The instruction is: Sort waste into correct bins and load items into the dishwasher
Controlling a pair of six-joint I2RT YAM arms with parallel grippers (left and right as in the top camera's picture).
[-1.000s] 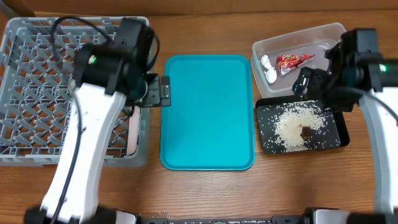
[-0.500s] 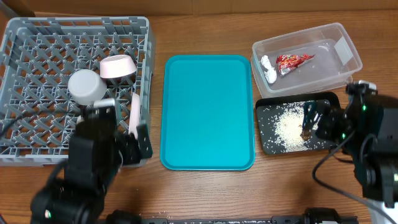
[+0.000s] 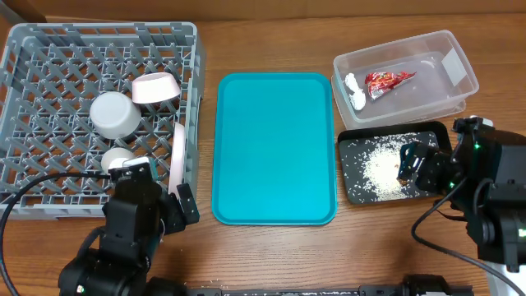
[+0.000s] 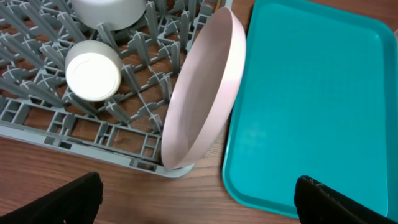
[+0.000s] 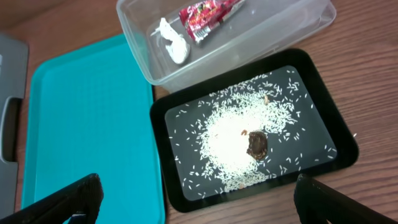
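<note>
The grey dishwasher rack [image 3: 49,49] holds a light grey bowl [image 3: 115,115], a pinkish bowl [image 3: 154,87], a small white cup [image 4: 93,74] and a large plate [image 4: 205,93] standing on edge at its right wall. A red-and-white wrapper [image 5: 208,14] and a white tissue [image 5: 171,43] lie in the clear tub [image 3: 444,82]. Rice [image 5: 230,137] and a brown scrap [image 5: 257,144] lie in the black tray [image 5: 336,143]. My left gripper [image 4: 199,208] hangs open over the rack's front right corner. My right gripper [image 5: 199,202] is open above the black tray's near edge, holding nothing.
A flat teal tray [image 3: 275,148] lies empty between the rack and the two bins. Both arms sit low at the table's near edge, the left over the rack's front right corner and the right at the lower right of the black tray.
Both arms have pulled back toward the near edge: the left from farther over the rack, the right from over the bins. The dishes in the rack are now uncovered.
</note>
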